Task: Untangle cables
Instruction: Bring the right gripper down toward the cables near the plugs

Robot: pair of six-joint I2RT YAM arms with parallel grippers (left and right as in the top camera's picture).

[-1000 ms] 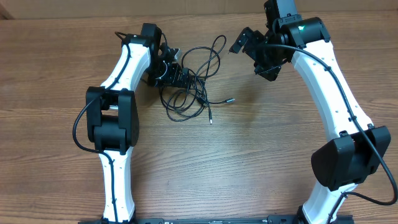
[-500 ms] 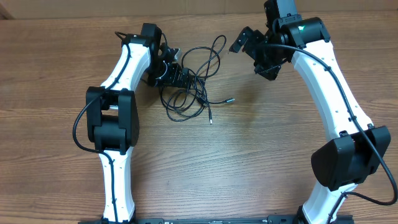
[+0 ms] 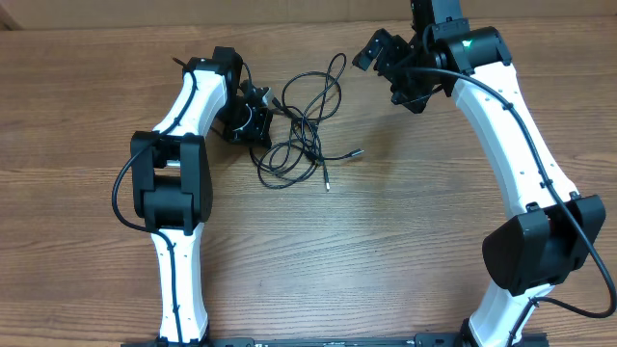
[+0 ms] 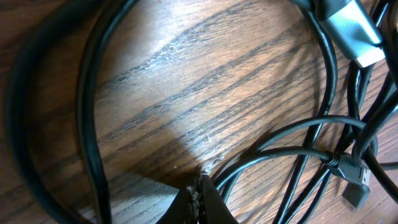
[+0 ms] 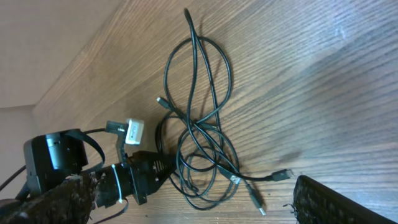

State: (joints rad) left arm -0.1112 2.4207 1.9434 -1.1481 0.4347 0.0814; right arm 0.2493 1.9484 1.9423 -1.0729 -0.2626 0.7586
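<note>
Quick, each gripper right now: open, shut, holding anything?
Left gripper: shut at the cables; whether it pinches one cannot be told.
Right gripper: open, holding nothing.

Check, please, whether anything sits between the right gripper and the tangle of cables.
Nothing visible does. The right gripper, open, hangs off to one side of the cables, and only bare table shows between them.
</note>
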